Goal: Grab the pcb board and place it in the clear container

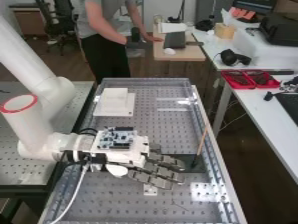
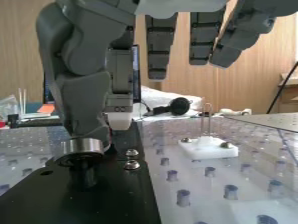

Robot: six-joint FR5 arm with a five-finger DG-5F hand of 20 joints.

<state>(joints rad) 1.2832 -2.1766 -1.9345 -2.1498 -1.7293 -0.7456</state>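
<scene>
Above the middle of the perforated bench, the hand [image 1: 158,169] reaches across from the left in the high view, palm down with its fingers extended. A blue-and-white circuit board [image 1: 118,138] sits on top of the hand's back. In the wrist view the hand [image 2: 201,37] has straight fingers, and its thumb stands close to a metal post [image 2: 82,146] on a black plate [image 2: 100,200]; I cannot tell whether they touch. Transparent edging [image 1: 148,81] runs along the bench's far end; whether it belongs to the clear container I cannot tell.
A white block [image 1: 114,102] stands on the bench behind the hand. A thin brown stick [image 1: 201,142] rises by a dark plate [image 1: 194,165] beside the fingertips. The wrist view has a white fixture with metal pins [image 2: 208,148]. Red trays [image 1: 249,79] lie on the right-hand table.
</scene>
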